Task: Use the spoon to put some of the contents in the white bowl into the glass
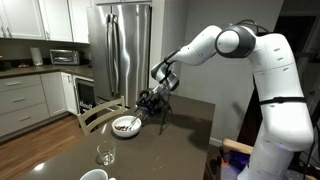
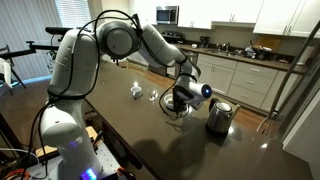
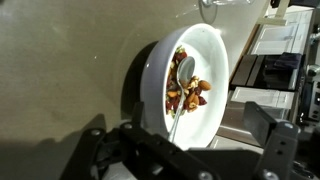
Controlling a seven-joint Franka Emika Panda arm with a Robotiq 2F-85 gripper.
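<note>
- White bowl [image 3: 158, 70] is sitting on the dark table [image 1: 185, 140] and is filling the middle of the wrist view
- Silvery spoon [image 3: 185, 70] is lying inside that bowl, with its scoop resting on the food and its slender handle pointing toward the gripper
- Brownish contents [image 3: 192, 92] are heaping in the middle of the bowl, under and around the scoop
- Black gripper [image 1: 152, 100] is hovering just above the bowl, tilted down at it. Its fingers [image 3: 282, 150] are standing spread wide on either side of the wrist view, pinching nothing
- Clear glass [image 1: 105, 154] is standing upright on the table, apart from the bowl and nearer the camera — nothing is lying in it
- Steel kettle [image 2: 220, 117] is standing on the same table near the gripper — it is touching nothing else
</note>
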